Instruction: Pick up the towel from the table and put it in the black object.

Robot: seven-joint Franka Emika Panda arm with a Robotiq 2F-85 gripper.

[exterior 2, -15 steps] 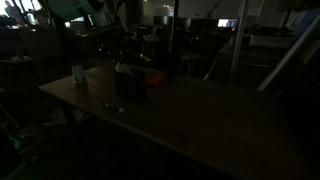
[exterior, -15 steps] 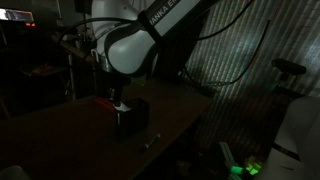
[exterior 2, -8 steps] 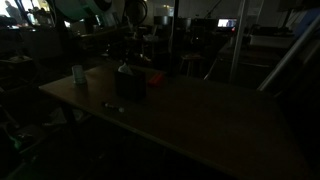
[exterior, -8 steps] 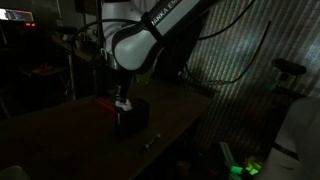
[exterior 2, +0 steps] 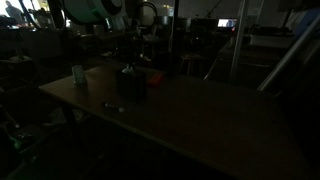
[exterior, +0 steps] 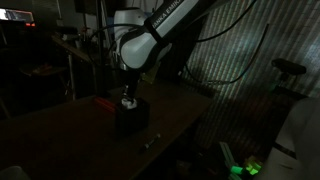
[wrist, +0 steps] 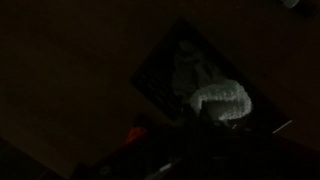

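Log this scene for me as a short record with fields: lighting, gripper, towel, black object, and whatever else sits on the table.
lighting: very dim, fine detail lost
gripper: hangs directly above the black box-shaped container; jaws too dark to judge
white fluffy towel: pale bundle at the container's opening in the wrist view; whether it is held or released cannot be told
container: upright on the wooden table
small red object: on the table beside the container
pale cup: upright near the table edge, apart from the container
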